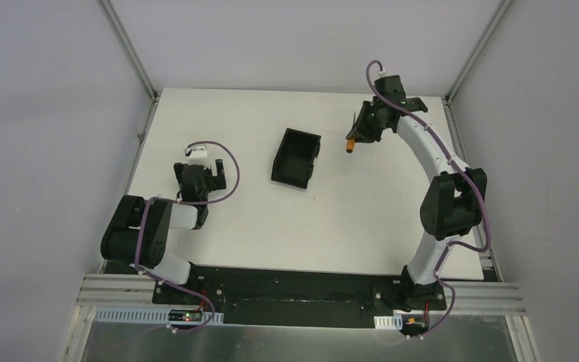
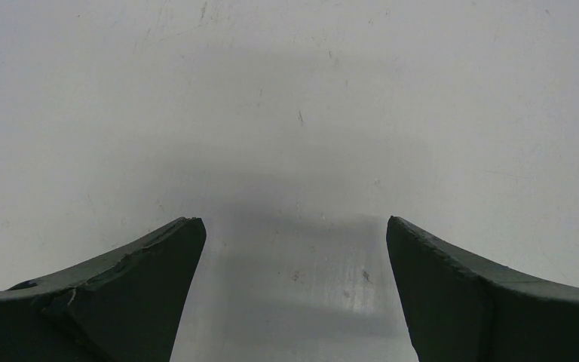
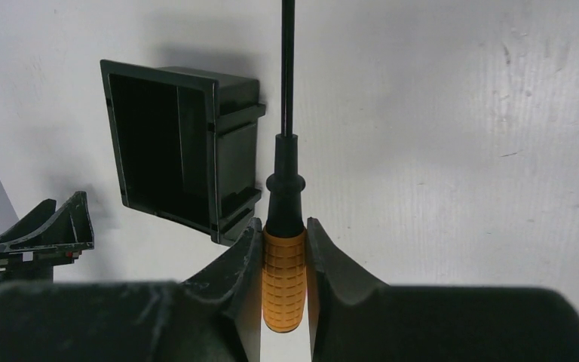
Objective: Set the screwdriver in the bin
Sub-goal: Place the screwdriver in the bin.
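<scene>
Firmly, the right gripper (image 3: pixel 284 235) pinches the screwdriver (image 3: pixel 284 275) by its knurled orange handle, 2 jaws flat on its sides. It is probably light and rigid, grippy at the handle and slick along the thin shaft. It hangs beside the bin (image 3: pixel 167 143), not over it. The left gripper (image 2: pixel 294 226) gapes wide, holding nothing.

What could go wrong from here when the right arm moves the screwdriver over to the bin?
1. The right gripper pinches the screwdriver only by its orange handle, shaft sticking far out; it might pivot or slip.
2. The bin looks small and nothing steadies it; the shaft could catch its rim and shove it.
3. The screwdriver hangs beside the bin, not over it; an early release would likely miss.
</scene>
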You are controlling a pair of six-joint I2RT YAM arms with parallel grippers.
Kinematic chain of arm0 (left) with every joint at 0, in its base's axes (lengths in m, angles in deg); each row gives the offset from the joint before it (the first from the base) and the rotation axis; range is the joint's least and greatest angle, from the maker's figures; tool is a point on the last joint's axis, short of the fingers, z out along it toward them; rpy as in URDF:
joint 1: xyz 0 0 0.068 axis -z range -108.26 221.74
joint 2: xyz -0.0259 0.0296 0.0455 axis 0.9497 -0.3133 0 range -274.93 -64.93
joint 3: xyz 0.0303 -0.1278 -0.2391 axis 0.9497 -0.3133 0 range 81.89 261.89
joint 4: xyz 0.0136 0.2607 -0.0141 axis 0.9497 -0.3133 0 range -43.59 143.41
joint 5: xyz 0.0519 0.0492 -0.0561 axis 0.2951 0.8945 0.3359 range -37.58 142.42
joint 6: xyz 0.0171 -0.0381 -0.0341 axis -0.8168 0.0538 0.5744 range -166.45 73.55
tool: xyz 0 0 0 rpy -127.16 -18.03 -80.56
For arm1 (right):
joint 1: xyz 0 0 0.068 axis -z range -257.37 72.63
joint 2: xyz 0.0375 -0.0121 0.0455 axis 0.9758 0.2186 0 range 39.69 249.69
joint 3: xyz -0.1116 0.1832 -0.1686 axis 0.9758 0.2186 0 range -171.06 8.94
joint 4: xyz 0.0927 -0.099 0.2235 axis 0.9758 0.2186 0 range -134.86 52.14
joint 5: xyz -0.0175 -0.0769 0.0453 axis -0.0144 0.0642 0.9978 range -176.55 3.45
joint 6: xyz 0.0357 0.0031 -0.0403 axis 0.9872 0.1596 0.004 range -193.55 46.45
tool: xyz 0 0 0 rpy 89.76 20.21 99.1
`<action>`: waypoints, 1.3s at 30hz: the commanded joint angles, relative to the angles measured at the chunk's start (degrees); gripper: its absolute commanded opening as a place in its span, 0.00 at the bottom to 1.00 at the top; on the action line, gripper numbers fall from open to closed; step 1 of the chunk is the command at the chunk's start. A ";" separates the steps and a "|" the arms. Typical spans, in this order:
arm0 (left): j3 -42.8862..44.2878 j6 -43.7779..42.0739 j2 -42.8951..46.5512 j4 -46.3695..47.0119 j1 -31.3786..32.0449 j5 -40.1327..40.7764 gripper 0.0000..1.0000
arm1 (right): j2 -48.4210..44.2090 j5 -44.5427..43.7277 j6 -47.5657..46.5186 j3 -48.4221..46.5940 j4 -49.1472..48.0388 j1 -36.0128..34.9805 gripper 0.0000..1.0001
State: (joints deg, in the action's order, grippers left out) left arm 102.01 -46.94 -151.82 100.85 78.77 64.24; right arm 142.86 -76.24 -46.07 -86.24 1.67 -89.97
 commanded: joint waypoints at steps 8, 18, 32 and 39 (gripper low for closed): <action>0.71 0.40 0.67 0.79 -0.44 -0.62 0.99 | 1.61 -4.64 3.55 -5.68 -2.61 -7.57 0.00; 0.71 0.40 0.65 0.76 -0.44 -0.63 0.99 | 3.56 -5.92 1.79 -7.85 -2.63 -12.73 0.00; 0.71 0.40 0.66 0.81 -0.45 -0.60 0.99 | 7.22 -2.54 3.69 -12.76 -1.71 -13.31 0.00; 0.71 0.40 0.60 0.80 -0.44 -0.58 0.99 | 8.77 -11.76 5.57 -14.71 -0.78 -17.44 0.00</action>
State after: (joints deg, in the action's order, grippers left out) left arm 102.01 -46.94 -151.82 100.85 78.77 64.24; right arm 151.15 -83.00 -42.57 -97.50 1.01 -104.72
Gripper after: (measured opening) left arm 0.992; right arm 0.226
